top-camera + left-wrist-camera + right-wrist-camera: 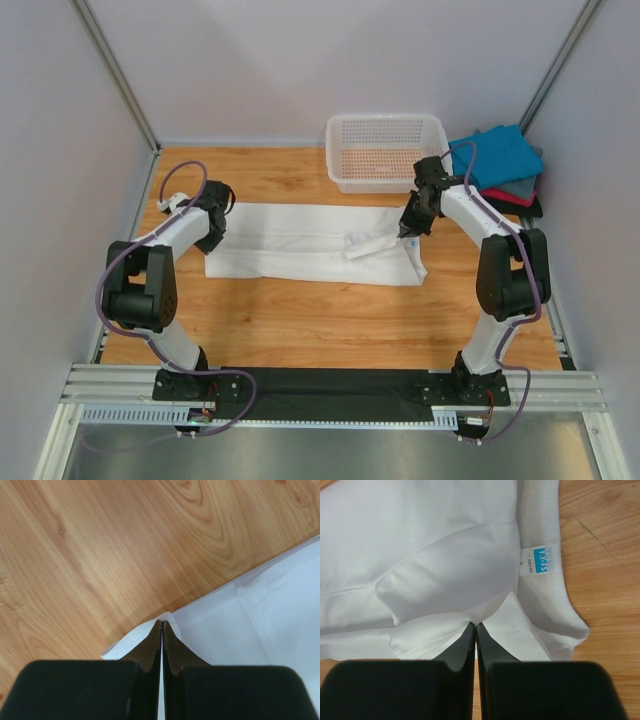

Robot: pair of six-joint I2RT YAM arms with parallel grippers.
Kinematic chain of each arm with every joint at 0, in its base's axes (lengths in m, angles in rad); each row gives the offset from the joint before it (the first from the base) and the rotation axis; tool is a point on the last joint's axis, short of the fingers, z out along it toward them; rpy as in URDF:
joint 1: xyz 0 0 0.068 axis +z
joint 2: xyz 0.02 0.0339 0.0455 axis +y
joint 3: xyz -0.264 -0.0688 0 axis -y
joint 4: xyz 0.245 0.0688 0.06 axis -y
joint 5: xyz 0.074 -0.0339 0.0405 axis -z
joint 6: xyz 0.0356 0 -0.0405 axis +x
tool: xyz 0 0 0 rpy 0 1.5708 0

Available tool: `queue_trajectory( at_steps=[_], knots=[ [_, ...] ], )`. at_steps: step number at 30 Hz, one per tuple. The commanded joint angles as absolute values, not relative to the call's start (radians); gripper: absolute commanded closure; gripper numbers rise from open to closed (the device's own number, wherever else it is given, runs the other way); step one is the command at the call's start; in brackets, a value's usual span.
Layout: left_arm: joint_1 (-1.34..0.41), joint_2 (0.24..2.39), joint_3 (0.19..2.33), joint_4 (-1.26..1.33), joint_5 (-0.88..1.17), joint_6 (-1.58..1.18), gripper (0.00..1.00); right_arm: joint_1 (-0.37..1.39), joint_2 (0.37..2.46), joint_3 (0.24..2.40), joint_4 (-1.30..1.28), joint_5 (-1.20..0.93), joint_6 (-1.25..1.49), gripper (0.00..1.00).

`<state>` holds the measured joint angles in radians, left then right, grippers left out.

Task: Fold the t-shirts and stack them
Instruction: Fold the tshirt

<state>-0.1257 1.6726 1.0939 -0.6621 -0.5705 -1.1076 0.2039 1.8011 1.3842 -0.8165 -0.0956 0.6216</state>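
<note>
A plain white t-shirt (300, 242) lies spread across the middle of the wooden table, partly folded lengthwise. My left gripper (212, 236) is shut on its left edge; the left wrist view shows the closed gripper (162, 622) pinching a raised corner of the white cloth (260, 615). My right gripper (409, 230) is shut on the shirt's right end near the neck; the right wrist view shows the gripper (475, 626) pinching a fold of the shirt (420, 555) next to the blue neck label (540, 566). Folded shirts, teal-blue on top (497, 155) over grey, red and black, are stacked at the back right.
A white plastic mesh basket (385, 150) stands at the back of the table, just beyond my right gripper. Grey walls with metal posts close in the left, right and back. Bare wood (320, 320) lies between the shirt and the arm bases.
</note>
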Motion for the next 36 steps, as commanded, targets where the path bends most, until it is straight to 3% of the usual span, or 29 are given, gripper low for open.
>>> queue_trajectory(
  at_steps=[1, 17, 29, 36],
  knots=[
    [-0.129, 1.693, 1.146, -0.663, -0.617, -1.094, 1.0, 0.198, 1.824, 1.443, -0.79, -0.087, 0.594, 0.99],
    [-0.129, 1.712, 1.181, -0.681, -0.627, -1.074, 1.0, 0.19, 1.83, 1.454, -0.778, -0.123, 0.6, 0.99],
    [-0.137, 1.667, 1.128, -0.696, -0.634, -1.101, 1.0, 0.192, 1.606, 1.237, -0.761, -0.163, 0.683, 1.0],
    [-0.14, 1.664, 1.123, -0.681, -0.629, -1.1, 1.0, 0.192, 1.591, 1.258, -0.787, -0.15, 0.68, 1.0]
  ],
)
